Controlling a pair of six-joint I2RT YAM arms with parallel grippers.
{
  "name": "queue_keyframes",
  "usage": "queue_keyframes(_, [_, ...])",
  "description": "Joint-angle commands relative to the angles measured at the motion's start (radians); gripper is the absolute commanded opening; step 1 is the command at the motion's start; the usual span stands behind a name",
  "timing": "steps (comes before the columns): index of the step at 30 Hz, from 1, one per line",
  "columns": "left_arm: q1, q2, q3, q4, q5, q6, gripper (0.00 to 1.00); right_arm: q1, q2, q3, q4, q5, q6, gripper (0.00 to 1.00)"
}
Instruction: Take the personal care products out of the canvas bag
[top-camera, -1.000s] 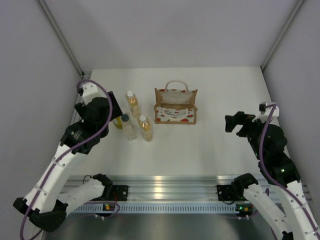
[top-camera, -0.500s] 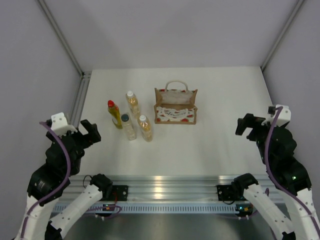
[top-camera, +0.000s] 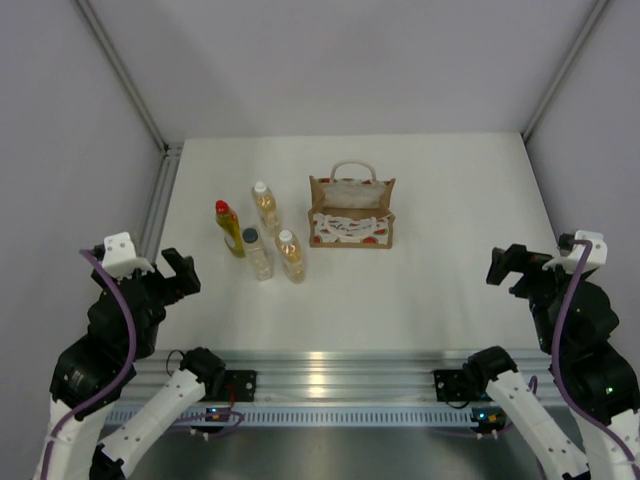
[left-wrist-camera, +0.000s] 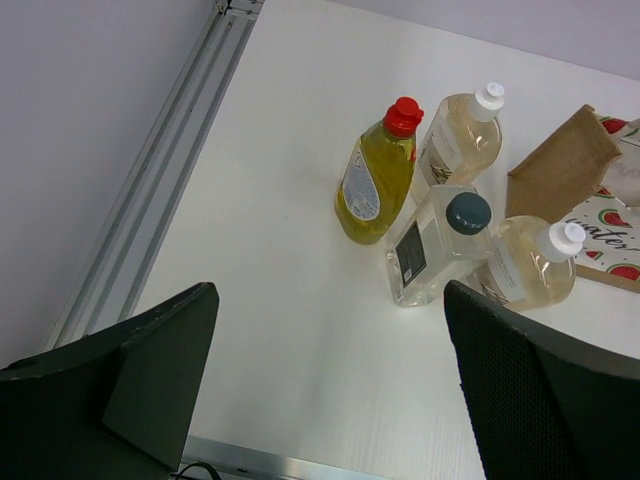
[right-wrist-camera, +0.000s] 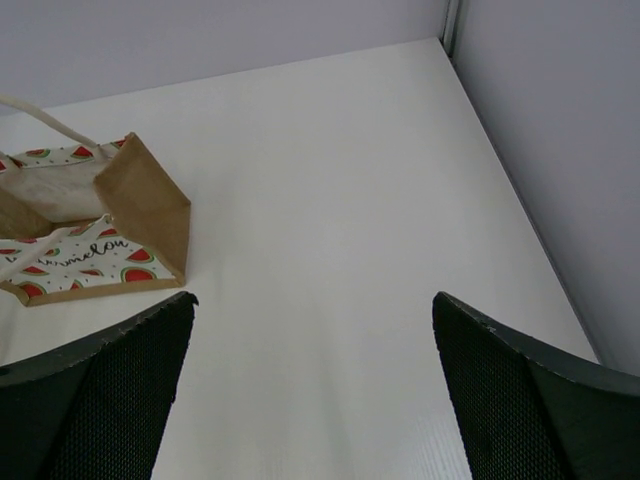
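Four bottles stand on the white table left of the canvas bag (top-camera: 351, 212): a yellow one with a red top (top-camera: 229, 228), an amber one with a white cap (top-camera: 265, 207) behind, a pale one with a dark cap (top-camera: 258, 254), and a second amber one (top-camera: 291, 255). The left wrist view shows the yellow (left-wrist-camera: 377, 173), the pale (left-wrist-camera: 437, 246) and both amber bottles (left-wrist-camera: 463, 137) (left-wrist-camera: 527, 274). The bag stands upright; its inside shows no bottle. My left gripper (top-camera: 178, 272) is open and empty at the near left. My right gripper (top-camera: 508, 263) is open and empty at the near right.
Grey walls close the table on the left, right and back. A metal rail (top-camera: 320, 370) runs along the near edge, and another (left-wrist-camera: 150, 190) along the left side. The bag's corner shows in the right wrist view (right-wrist-camera: 140, 215).
Both arms have pulled back from the table toward the near edge. The left gripper left the yellow bottle standing. Bottles and bag have not moved.
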Motion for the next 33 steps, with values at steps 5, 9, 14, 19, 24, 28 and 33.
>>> queue_keyframes(5, [0.003, -0.036, 0.001, -0.011, 0.008, 0.009, 0.99, 0.012, 0.003, -0.011, -0.028, -0.003, -0.012, 0.99])
queue_keyframes(9, [0.002, -0.041, 0.001, -0.014, 0.007, 0.009, 0.99, 0.014, 0.005, -0.011, -0.028, -0.006, -0.011, 0.99])
queue_keyframes(14, [0.002, -0.036, 0.001, -0.012, 0.005, 0.008, 0.99, 0.012, 0.011, -0.01, -0.028, -0.007, -0.012, 1.0])
queue_keyframes(19, [0.003, -0.036, 0.001, -0.012, 0.004, 0.008, 0.99, 0.012, 0.02, -0.005, -0.028, -0.047, -0.037, 0.99])
queue_keyframes(24, [0.002, -0.03, -0.001, -0.012, 0.005, 0.008, 0.98, 0.012, 0.037, 0.001, -0.029, -0.09, -0.077, 0.99])
queue_keyframes(28, [0.003, -0.024, 0.001, -0.011, 0.007, 0.009, 0.99, 0.012, 0.052, 0.001, -0.028, -0.128, -0.083, 0.99])
queue_keyframes(33, [0.003, -0.024, -0.001, -0.012, 0.005, 0.009, 0.99, 0.012, 0.054, 0.001, -0.029, -0.132, -0.084, 0.99])
